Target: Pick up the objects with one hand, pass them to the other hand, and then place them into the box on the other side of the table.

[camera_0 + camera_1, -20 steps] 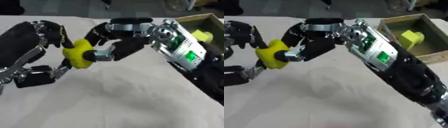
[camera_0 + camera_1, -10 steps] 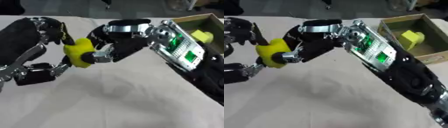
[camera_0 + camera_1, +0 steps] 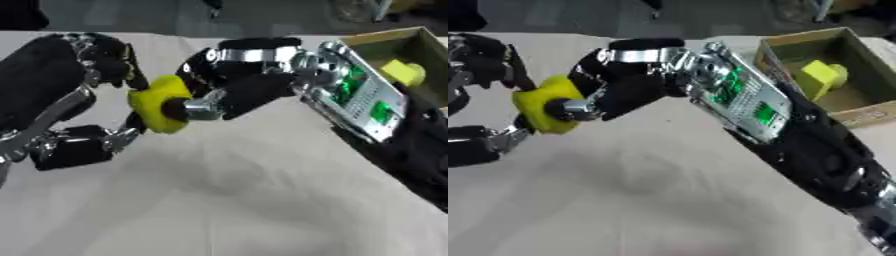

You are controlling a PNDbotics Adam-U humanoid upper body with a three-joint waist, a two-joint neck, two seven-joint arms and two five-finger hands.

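Yellow block point(image 3: 160, 109) lifted slightly, both robot hands gripping; box point(image 3: 859, 113) right.

A pale beige cloth point(image 3: 227, 200) covered the tabletop, lying mostly smooth with a few soft creases and faint shadows across its near half. Beyond the far edge of the tabletop a dark grey floor point(image 3: 157, 15) showed. At the far right corner some dim shapes stood past the edge, too blurred to make out.
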